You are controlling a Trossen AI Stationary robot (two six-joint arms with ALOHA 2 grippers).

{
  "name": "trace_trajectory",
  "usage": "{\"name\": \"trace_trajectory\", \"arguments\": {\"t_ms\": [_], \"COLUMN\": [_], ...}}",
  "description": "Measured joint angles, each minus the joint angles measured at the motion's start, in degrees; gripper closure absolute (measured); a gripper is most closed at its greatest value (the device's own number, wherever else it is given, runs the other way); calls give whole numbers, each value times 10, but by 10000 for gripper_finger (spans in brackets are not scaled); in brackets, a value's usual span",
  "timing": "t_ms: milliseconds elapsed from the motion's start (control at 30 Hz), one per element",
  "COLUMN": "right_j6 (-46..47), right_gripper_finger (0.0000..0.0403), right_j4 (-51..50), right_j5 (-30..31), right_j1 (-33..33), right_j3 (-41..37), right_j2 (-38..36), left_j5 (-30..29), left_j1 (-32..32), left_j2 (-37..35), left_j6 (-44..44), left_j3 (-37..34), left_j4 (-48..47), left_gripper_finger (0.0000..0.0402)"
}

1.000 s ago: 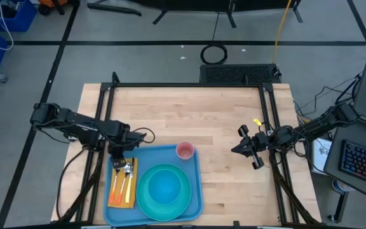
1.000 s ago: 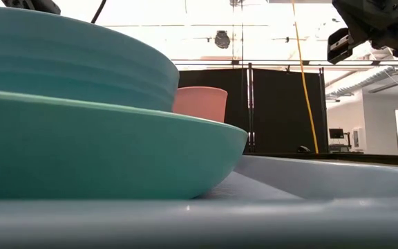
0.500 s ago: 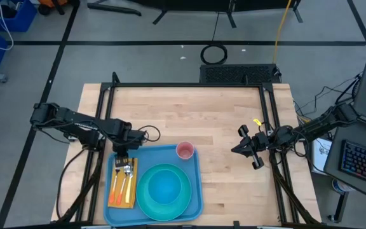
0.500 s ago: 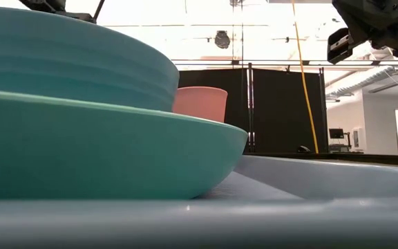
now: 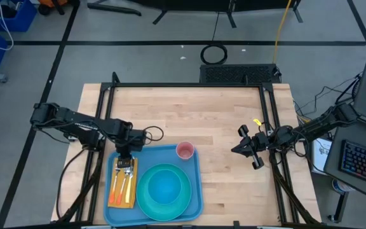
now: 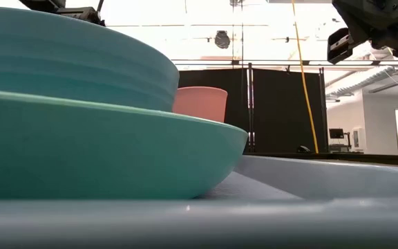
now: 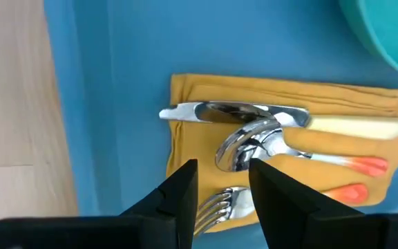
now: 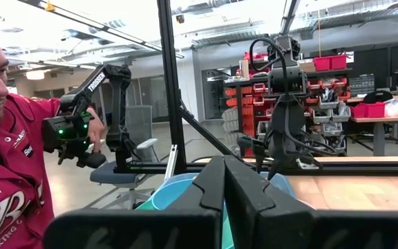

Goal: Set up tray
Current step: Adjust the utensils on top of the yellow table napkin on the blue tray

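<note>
We see the tray [image 5: 154,184] at the near edge of the table [image 5: 221,121], toward its left half, already carrying a teal plate [image 5: 164,189] with a bowl [image 5: 165,186] in it, a pink cup [image 5: 185,150] at the tray's far right corner, and a yellow napkin [image 5: 122,184] along its left side. On the napkin lie a knife [image 7: 254,114], a spoon [image 7: 254,138] and a fork [image 7: 216,204], close together and partly overlapping. The left gripper [image 5: 124,156] hangs over the tray's far left corner, just above the head ends of the cutlery, its fingers [image 7: 178,197] a little apart and holding nothing. The right gripper [image 5: 241,147] waits well to the right of the tray, above bare wood, its fingers pressed together and empty. The setting looks nearly finished to us, so the risk lies in the left arm's exit: if it dips or swings sideways, a fingertip could catch the spoon's bowl or the fork's tines, skew the cutlery or drag the napkin out of line. A wide swing toward the tray's right could also knock the light cup over. The table is pale wood in a black frame, clear of the tray on its far half. Beyond it we see a grey floor with dark lines, a coil of cable [image 5: 213,53], and shelving with red bins [image 8: 337,62]. A person in a red shirt [image 8: 5,187] stands beside the table.
</note>
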Motion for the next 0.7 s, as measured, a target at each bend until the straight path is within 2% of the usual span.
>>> {"name": "trace_trajectory", "arguments": {"t_ms": [700], "right_j6": [0], "right_gripper_finger": [403], "right_j4": [0], "right_j5": [0], "right_j1": [0], "right_j3": [0], "right_j2": [0], "left_j5": [10], "left_j1": [-16], "left_j2": [9], "left_j6": [6], "left_j3": [-8], "left_j4": [35], "left_gripper_finger": [268]}}
